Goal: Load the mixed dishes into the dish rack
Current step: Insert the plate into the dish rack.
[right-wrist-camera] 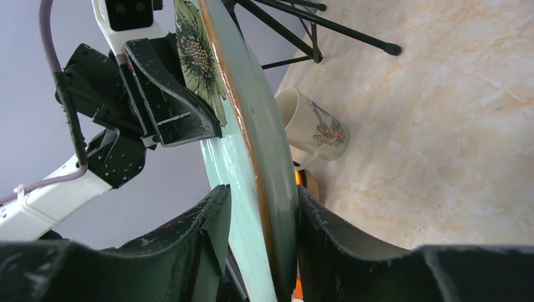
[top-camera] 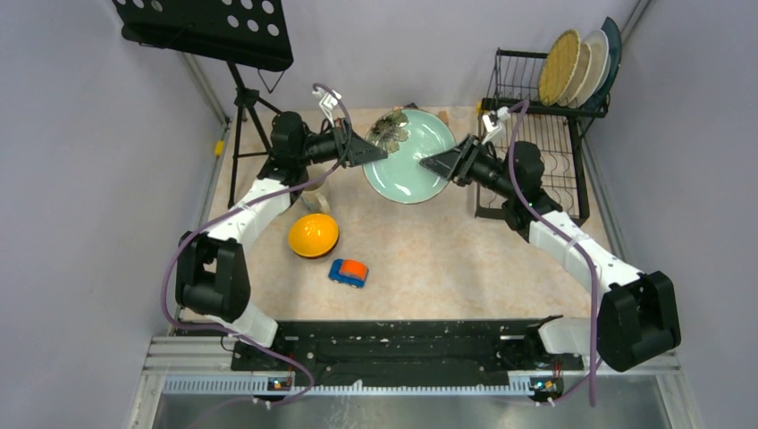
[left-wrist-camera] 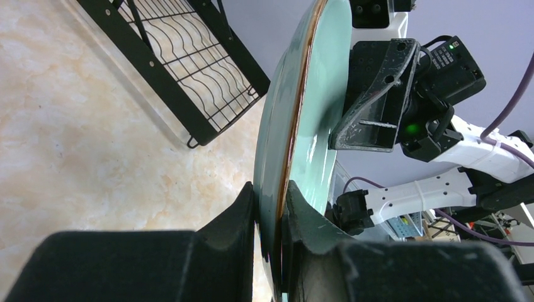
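Observation:
A mint-green round plate [top-camera: 411, 161] with a flower print hangs flat above the table's far middle, held from one side. My left gripper [top-camera: 371, 152] is shut on its left rim [left-wrist-camera: 271, 207]. My right gripper [top-camera: 438, 165] is closing on the opposite rim [right-wrist-camera: 261, 214]. The black wire dish rack [top-camera: 536, 170] stands at the far right, with four plates [top-camera: 576, 67] upright in its upper tier. An orange-yellow bowl [top-camera: 313, 235] stands upright on the table. A beige mug [right-wrist-camera: 315, 129] stands behind it, mostly hidden under my left arm in the top view.
A blue-and-orange toy car [top-camera: 348, 272] sits right of the bowl. A black perforated music stand [top-camera: 210, 27] on a tripod fills the far left corner. The rack's slotted base [left-wrist-camera: 189, 69] lies below and beyond the plate.

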Controlling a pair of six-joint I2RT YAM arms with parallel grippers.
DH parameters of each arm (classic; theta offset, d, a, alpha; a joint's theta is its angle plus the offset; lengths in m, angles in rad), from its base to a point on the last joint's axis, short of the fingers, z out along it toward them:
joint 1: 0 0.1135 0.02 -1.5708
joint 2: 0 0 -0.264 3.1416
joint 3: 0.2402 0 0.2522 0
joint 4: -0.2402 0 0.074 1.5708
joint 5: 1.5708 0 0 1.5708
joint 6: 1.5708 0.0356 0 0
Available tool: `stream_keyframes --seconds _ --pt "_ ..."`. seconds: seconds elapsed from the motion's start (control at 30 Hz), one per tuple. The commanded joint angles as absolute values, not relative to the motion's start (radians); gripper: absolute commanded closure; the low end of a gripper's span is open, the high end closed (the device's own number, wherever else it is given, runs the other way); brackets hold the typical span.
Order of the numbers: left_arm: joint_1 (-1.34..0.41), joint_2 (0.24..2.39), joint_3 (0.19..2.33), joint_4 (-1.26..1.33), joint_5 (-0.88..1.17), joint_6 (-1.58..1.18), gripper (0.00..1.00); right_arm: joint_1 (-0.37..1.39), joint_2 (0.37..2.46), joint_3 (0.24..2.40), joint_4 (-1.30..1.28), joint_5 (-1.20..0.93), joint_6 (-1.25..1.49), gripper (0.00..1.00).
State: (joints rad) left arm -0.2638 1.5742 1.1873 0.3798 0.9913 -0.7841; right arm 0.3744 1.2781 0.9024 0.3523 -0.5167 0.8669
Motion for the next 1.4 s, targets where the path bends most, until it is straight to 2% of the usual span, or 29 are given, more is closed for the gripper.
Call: stream_keyframes --seconds 0.0,0.13,0.47,0.53,0.63,0.77,0.93,1.2,1.37 --pt "-0.264 1.529 1.209 0.500 1.004 -0.793 1.00 0.367 1.232 0.907 0.433 -0.522 0.862 0.60" --pt "-0.264 1.535 1.208 0.502 1.009 -0.798 1.00 0.367 1.230 0.914 0.423 -0.525 0.853 0.69" --pt "-0.264 1.552 1.216 0.494 1.012 -0.799 1.00 0.368 1.230 0.943 0.383 -0.532 0.805 1.00" --pt "-0.264 1.559 1.218 0.493 1.013 -0.803 0.97 0.368 1.228 0.951 0.364 -0.527 0.796 1.00" --pt "-0.264 1.565 1.219 0.480 1.005 -0.801 0.86 0.368 1.219 0.955 0.339 -0.509 0.780 1.00" --pt "-0.264 1.558 1.218 0.426 0.984 -0.758 0.65 0.369 1.205 0.966 0.289 -0.477 0.748 1.00" --pt "-0.265 1.543 1.236 0.309 0.935 -0.674 0.48 0.368 1.197 0.972 0.249 -0.444 0.725 1.00" --pt "-0.265 1.538 1.260 0.186 0.887 -0.592 0.36 0.369 1.186 0.982 0.194 -0.398 0.701 1.00" --pt "-0.268 1.532 1.285 0.067 0.840 -0.504 0.31 0.369 1.164 1.006 0.090 -0.287 0.661 1.00"
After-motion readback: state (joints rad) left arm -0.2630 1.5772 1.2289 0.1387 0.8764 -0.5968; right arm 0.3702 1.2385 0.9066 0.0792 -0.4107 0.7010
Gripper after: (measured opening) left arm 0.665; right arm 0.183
